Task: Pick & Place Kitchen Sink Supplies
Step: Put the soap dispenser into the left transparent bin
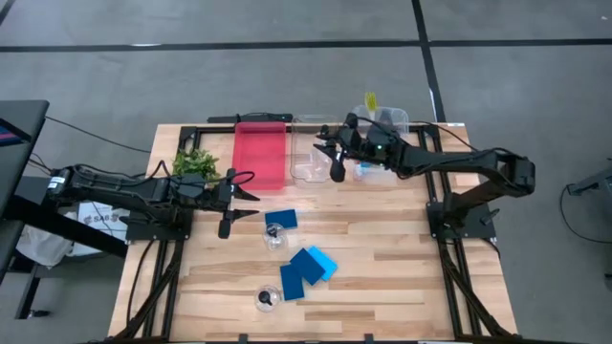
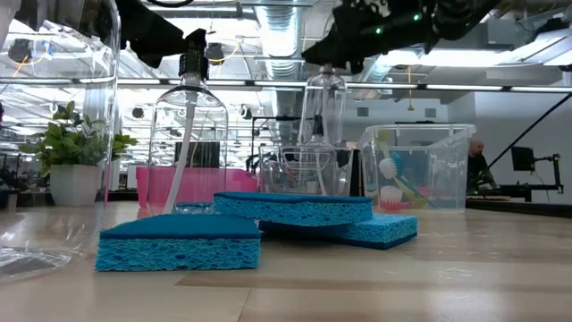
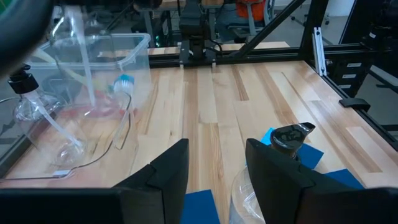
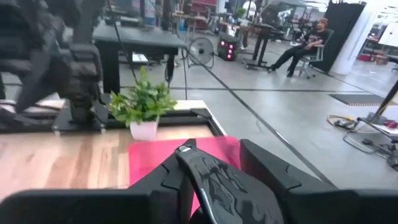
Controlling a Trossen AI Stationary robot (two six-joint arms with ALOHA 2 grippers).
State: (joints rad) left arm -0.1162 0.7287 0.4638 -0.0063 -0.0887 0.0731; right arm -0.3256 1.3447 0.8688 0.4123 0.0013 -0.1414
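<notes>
My right gripper [image 1: 335, 158] hangs over the near clear bin [image 1: 311, 167] at the table's far side, shut on a clear bottle [image 2: 322, 134] with a black pump head. My left gripper [image 3: 214, 180] waits open at the table's left, touching nothing. Just beyond its fingers a second bottle [image 1: 274, 236] stands on the table, and a third [image 1: 267, 298] is near the front edge. Blue sponges lie flat mid-table: one [image 1: 280, 219] alone, the others [image 1: 308, 269] overlapping. Brushes [image 2: 398, 183] lie in the far clear bin [image 1: 392, 119]. My right gripper pinches the bottle's black pump head [image 4: 211, 180] between its two fingers. The fingers lie about level and come from the table's right side. The bottle hangs upright below them [image 3: 81, 62] at the near clear bin; its base shows above the sponges in the low view.
A red tray [image 1: 260, 153] lies left of the clear bins, and a small potted plant [image 1: 196, 164] stands by the left arm. Another bottle [image 3: 31, 118] shows through the near bin's wall. A black frame borders the table's far and side edges.
</notes>
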